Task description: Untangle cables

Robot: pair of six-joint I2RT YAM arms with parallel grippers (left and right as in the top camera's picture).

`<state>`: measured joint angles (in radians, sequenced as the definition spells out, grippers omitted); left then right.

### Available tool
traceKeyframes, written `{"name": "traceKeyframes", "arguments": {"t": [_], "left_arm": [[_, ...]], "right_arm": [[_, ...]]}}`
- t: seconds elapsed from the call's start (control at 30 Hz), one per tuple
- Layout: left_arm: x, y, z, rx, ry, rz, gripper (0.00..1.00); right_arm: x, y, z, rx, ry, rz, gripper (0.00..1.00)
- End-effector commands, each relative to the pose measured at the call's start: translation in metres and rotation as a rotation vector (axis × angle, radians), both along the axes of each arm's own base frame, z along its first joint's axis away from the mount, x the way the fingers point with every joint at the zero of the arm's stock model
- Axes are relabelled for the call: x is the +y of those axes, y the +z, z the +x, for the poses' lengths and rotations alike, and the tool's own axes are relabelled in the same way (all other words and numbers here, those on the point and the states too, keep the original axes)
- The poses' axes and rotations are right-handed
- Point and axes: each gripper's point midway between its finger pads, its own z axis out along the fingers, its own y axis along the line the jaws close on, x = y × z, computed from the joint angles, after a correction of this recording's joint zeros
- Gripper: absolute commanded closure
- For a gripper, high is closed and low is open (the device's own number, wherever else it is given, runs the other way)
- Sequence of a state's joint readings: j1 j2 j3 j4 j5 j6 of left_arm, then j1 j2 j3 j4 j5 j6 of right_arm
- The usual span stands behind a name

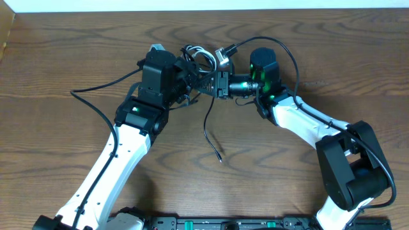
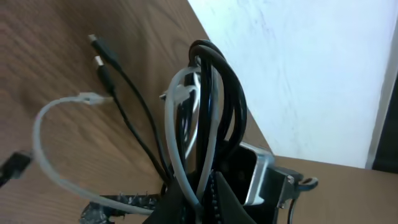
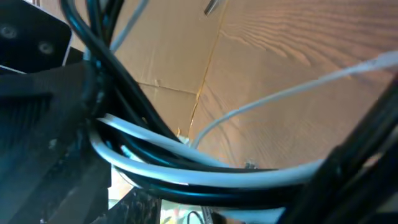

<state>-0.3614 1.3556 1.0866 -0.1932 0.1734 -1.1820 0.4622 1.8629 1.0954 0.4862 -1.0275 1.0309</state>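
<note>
The cables hang as one tangle between my two grippers at the table's far middle. The white cable coils at the top and the black cable hangs down in the air toward me. My left gripper is shut on the bundle. In the left wrist view its jaws pinch white and black strands, black loops arch above, and a white loop hangs above the table. My right gripper faces it from the right. In the right wrist view white and black strands run across between its parted fingers.
Thick black arm wires curve out at the left and over the right arm. The wooden table's far edge meets a white wall. A cardboard corner shows at the far left. Two black plug ends hang above the wood.
</note>
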Motion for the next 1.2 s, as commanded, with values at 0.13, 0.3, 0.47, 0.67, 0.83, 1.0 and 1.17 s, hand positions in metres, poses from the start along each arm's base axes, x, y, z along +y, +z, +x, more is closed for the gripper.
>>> {"name": "traceKeyframes", "arguments": {"t": [0.13,0.3,0.47,0.67,0.83,1.0,1.17], "left_arm": [[0.000,0.010,0.000,-0.018,-0.001,-0.016,0.93],[-0.002,0.010,-0.001,-0.015,-0.012,-0.022,0.92],[-0.002,0.008,-0.002,-0.009,-0.017,-0.011,0.92],[0.000,0.001,-0.006,-0.074,-0.133,0.164,0.92],[0.002,-0.007,-0.011,-0.165,-0.306,0.408,0.93],[0.004,-0.015,-0.016,-0.246,-0.472,0.621,0.93],[0.006,-0.023,-0.022,-0.296,-0.607,0.770,0.93]], "right_arm": [[-0.004,0.019,0.011,-0.068,-0.054,0.029,0.59],[0.002,0.014,0.029,-0.093,-0.191,-0.006,0.71],[0.001,0.007,0.029,-0.112,-0.185,-0.035,0.99],[-0.022,-0.009,0.018,-0.052,-0.077,-0.062,0.99],[-0.047,-0.014,0.005,0.006,0.035,-0.042,0.99],[-0.069,-0.002,-0.010,0.033,0.155,0.042,0.99],[-0.081,0.003,-0.011,0.036,0.177,0.073,0.99]]}}
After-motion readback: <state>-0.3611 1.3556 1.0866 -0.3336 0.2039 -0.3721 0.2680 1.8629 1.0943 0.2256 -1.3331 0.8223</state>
